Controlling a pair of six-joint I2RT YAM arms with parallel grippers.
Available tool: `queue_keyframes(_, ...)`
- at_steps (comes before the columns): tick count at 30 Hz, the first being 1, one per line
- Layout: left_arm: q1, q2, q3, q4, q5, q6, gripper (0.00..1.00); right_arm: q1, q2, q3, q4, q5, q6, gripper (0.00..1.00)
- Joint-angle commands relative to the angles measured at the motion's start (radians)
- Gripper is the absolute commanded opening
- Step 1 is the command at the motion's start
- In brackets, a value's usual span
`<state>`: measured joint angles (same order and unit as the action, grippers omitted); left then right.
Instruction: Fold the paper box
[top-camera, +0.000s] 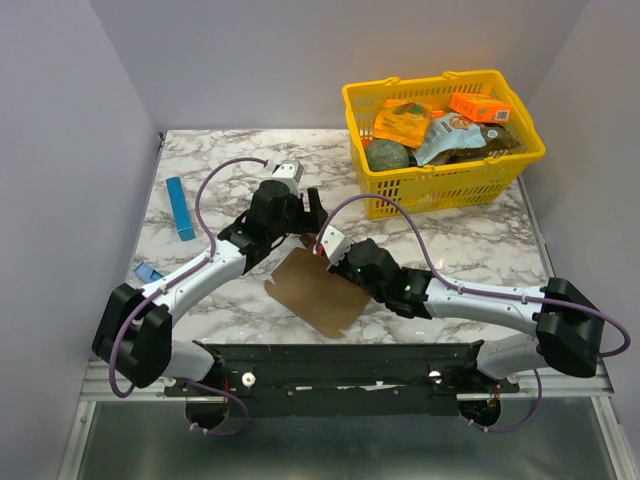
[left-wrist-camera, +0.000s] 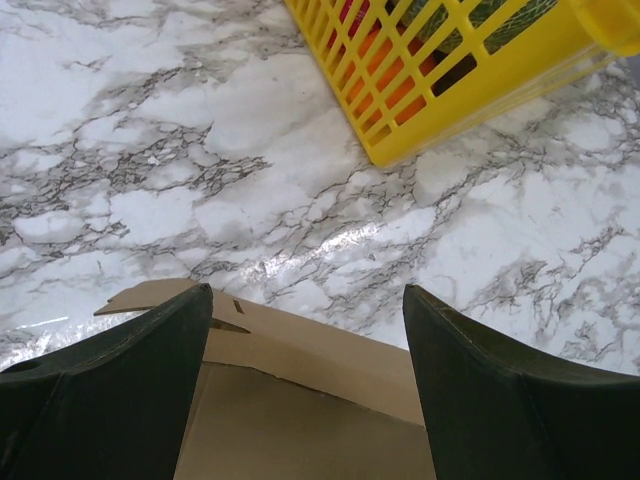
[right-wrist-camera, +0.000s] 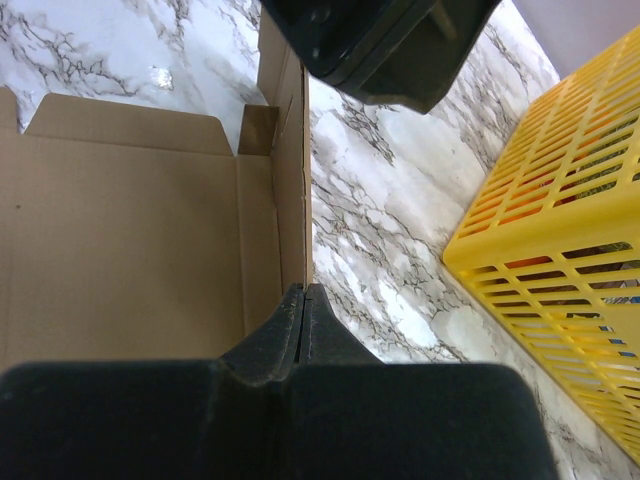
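Grey walls are boxing in a white marble-patterned counter (top-camera: 230, 150), and the paper box (top-camera: 315, 290) is lying on it near the middle, just in front of the two arm bases and well apart from the yellow basket (top-camera: 440, 185) at the far right corner.

The job is looking barely begun. Most of the brown sheet is lying flat, with its broad main panel open to the ceiling. In the right wrist view one narrow side flap is standing up along its crease, with a small corner tab beside it. By my reading that is the only wall being raised. The other sides, the tabs and the lid are all waiting to be folded and tucked.

The right claw (right-wrist-camera: 303, 292) is pressed together, and the upright flap's edge is running straight into the seam between its fingers, so it appears to be pinching that flap. The left claw (left-wrist-camera: 307, 292) is standing wide apart, gripping nothing, and hovering over the far edge of the sheet, with cardboard showing below and between its fingers.

Counting what is showing:
- one paper box
- one basket
- two arms
- one thin blue strip (top-camera: 181, 208) lying near the left wall
- one small blue scrap (top-camera: 148, 271) near the left edge
- two orange packs (top-camera: 480, 105) in the basket, among other piled goods that I am not able to count reliably
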<state>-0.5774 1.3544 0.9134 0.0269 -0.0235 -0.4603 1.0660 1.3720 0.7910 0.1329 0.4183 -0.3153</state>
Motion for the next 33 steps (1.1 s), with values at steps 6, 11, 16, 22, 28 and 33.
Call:
queue_keyframes(6,-0.018,-0.035,-0.045,-0.036,0.017,-0.113,0.86,0.0,0.058,-0.022,-0.128,-0.024,0.016,0.01)
queue_keyframes(11,-0.039,-0.038,-0.085,0.002,0.002,-0.166,0.86,0.002,0.058,-0.022,-0.127,-0.019,0.015,0.01)
queue_keyframes(16,-0.062,-0.029,-0.093,0.011,-0.022,-0.196,0.84,0.002,0.061,-0.022,-0.127,-0.021,0.015,0.01)
queue_keyframes(22,-0.07,-0.028,-0.107,0.034,-0.055,-0.224,0.75,0.0,0.062,-0.022,-0.127,-0.019,0.015,0.01)
queue_keyframes(28,-0.068,-0.015,-0.122,0.085,-0.052,-0.265,0.63,0.0,0.064,-0.022,-0.127,-0.018,0.016,0.01)
queue_keyframes(33,-0.061,-0.034,-0.134,0.093,-0.047,-0.261,0.73,0.002,0.064,-0.024,-0.127,-0.018,0.01,0.01)
